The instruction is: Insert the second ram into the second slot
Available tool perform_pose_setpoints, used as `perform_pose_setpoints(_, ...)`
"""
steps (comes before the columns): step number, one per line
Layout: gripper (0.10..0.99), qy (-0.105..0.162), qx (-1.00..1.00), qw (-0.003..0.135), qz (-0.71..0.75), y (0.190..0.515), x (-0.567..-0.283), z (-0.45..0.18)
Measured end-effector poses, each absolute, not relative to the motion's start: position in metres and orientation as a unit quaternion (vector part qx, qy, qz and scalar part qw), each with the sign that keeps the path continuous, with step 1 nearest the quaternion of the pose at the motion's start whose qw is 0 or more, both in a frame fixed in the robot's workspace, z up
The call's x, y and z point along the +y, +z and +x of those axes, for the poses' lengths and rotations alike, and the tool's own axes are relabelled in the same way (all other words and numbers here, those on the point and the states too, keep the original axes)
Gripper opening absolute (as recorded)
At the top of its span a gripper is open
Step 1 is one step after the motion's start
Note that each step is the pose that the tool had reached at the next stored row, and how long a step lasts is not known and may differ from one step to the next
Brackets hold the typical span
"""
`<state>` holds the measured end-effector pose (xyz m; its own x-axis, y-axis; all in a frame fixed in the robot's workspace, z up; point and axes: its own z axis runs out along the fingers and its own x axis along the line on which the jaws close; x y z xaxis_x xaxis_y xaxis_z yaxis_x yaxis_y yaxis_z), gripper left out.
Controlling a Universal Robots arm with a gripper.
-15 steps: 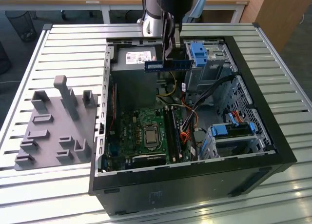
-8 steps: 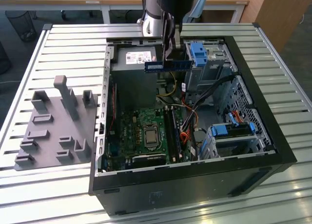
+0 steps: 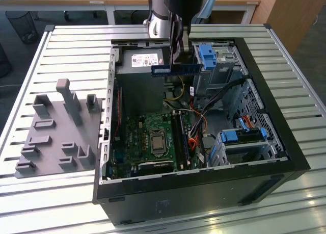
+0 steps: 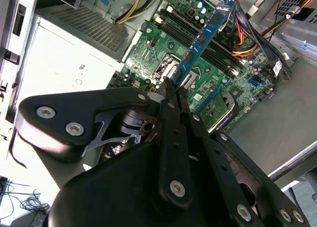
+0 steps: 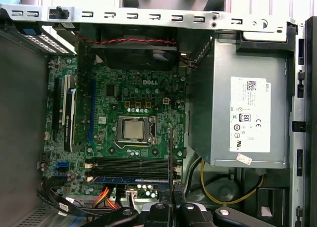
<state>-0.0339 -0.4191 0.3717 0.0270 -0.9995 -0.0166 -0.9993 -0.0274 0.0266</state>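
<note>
I've the long blue circuit-board stick (image 3: 175, 69) pinched tight in the black gripper (image 4: 174, 88). Carry step, I'd say; it needs aligning over the black motherboard slots (image 3: 178, 137).

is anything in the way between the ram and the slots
Nothing visible. The gripper holds the ram in the air over the open case, and the black slots are uncovered. The orange cables lie beside the slots, not across them.

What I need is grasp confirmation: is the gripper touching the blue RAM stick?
Touching. In the second wrist view the gripper pinches the blue RAM stick between its fingertips.
</note>
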Motion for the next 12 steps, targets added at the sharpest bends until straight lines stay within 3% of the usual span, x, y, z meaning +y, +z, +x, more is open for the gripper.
perform_pose_setpoints(12, 0.137, -0.015, -0.697, 0.004, 0.717, 0.3717, -0.4231, -0.0339)
